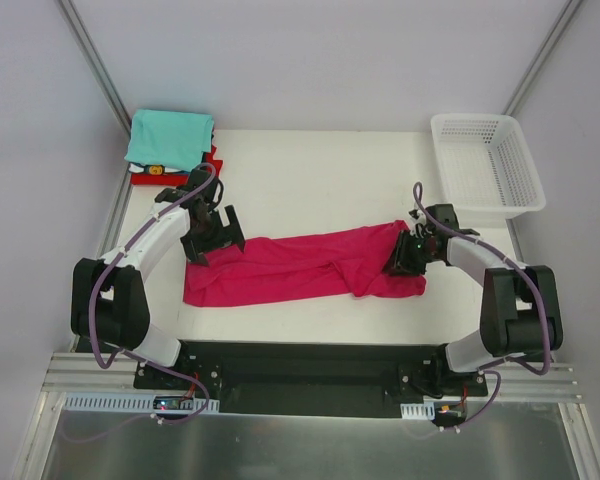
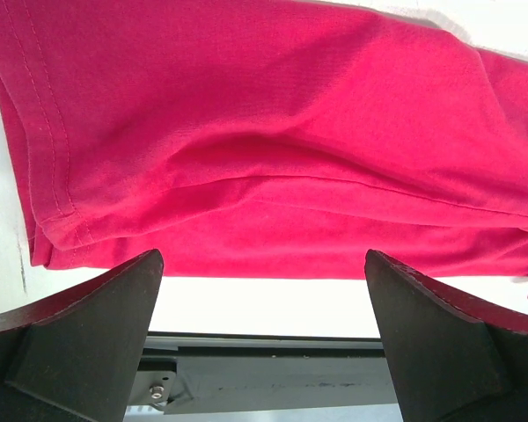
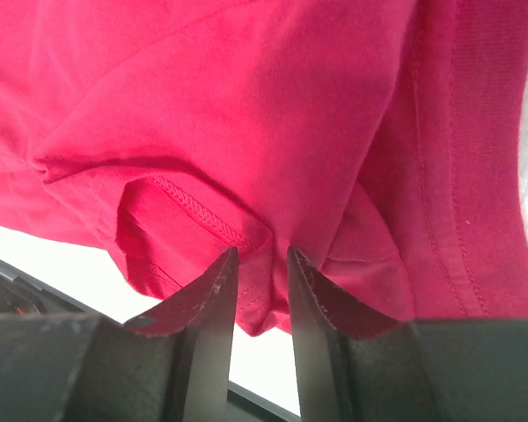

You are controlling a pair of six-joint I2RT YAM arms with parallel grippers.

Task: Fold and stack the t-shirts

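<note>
The magenta t-shirt (image 1: 300, 265) is lying mid-table, 9 to 3 o'clock: left gripper (image 2: 264, 264) agape above it, right gripper (image 3: 262, 255) part open over the 3 o'clock end. Slippage is being risked.

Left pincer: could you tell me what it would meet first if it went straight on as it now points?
Most likely the magenta t-shirt, near its hemmed end; the left pincer is open, aimed at it. Depth is unclear.
</note>
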